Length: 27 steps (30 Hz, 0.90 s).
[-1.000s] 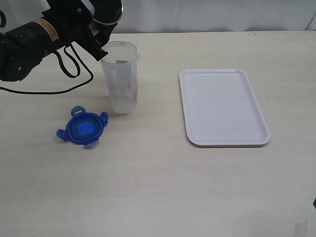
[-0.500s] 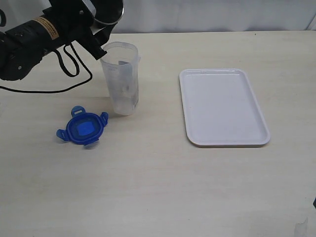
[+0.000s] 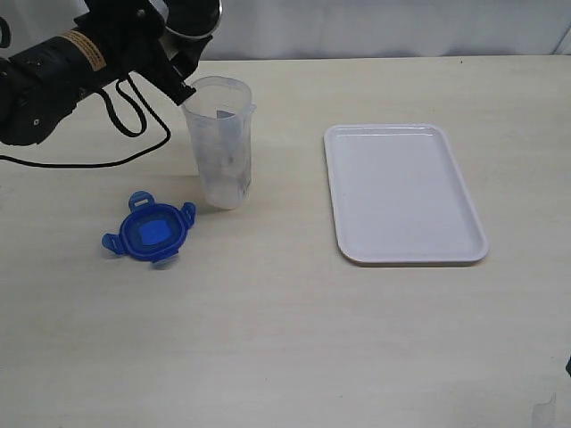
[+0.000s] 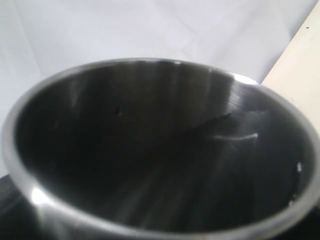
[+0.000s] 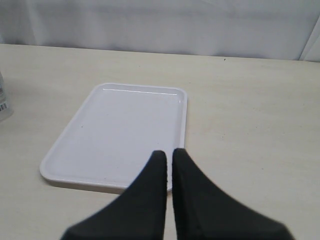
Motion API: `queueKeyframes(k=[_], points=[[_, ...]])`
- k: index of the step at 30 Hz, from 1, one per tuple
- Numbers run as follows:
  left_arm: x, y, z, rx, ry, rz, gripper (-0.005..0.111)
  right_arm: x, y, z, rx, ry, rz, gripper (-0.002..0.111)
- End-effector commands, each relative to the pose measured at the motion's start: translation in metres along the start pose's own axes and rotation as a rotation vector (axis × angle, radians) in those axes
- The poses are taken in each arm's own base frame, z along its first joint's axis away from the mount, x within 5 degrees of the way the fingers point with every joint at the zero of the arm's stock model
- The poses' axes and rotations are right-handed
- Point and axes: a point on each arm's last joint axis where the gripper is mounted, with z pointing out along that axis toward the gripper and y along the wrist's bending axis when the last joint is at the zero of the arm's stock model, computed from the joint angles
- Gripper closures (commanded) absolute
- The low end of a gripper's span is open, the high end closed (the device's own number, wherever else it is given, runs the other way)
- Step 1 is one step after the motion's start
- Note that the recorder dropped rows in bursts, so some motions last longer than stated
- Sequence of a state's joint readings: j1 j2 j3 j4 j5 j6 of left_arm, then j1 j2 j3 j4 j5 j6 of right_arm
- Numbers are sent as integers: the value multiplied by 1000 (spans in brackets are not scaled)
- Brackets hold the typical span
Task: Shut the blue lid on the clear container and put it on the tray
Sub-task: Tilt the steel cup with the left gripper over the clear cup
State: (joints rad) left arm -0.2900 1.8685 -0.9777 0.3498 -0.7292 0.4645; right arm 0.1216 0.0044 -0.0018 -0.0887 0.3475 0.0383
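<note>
The clear container point(image 3: 221, 143) stands upright on the table, open at the top. Flat on the table to its front left lies the blue lid point(image 3: 149, 230). The white tray point(image 3: 403, 192) sits empty to the right. My left gripper point(image 3: 174, 49) is at the back left, shut on a grey steel cup point(image 3: 192, 18) tilted just above and behind the container's rim. That cup's dark inside point(image 4: 150, 150) fills the left wrist view and hides the fingers. My right gripper point(image 5: 169, 155) is shut on nothing, hovering near the tray's point(image 5: 115, 135) near corner.
A black cable point(image 3: 125, 116) loops from the left arm down onto the table behind the lid. A white backdrop runs along the table's far edge. Bare table lies between the container and the tray and along the front.
The left arm with the steel cup has stayed in about the same place, just above the container's rim. The lid, container and tray have stayed put.
</note>
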Motion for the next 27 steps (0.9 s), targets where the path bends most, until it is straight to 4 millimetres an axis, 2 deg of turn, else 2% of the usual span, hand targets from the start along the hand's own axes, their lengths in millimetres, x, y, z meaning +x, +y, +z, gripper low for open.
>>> queueKeyframes(k=[1,5,15,27], points=[[-10,18,-3,-91,-71,-83,107,0,0,0,7,-3,-3,104],[-4,25,-5,-94,-66,-129,107,0,0,0,7,-3,-3,104],[-6,17,-6,28,-111,18,107,0,0,0,7,-3,-3,104],[-6,16,-6,23,-113,136,107,0,0,0,7,-3,-3,104]])
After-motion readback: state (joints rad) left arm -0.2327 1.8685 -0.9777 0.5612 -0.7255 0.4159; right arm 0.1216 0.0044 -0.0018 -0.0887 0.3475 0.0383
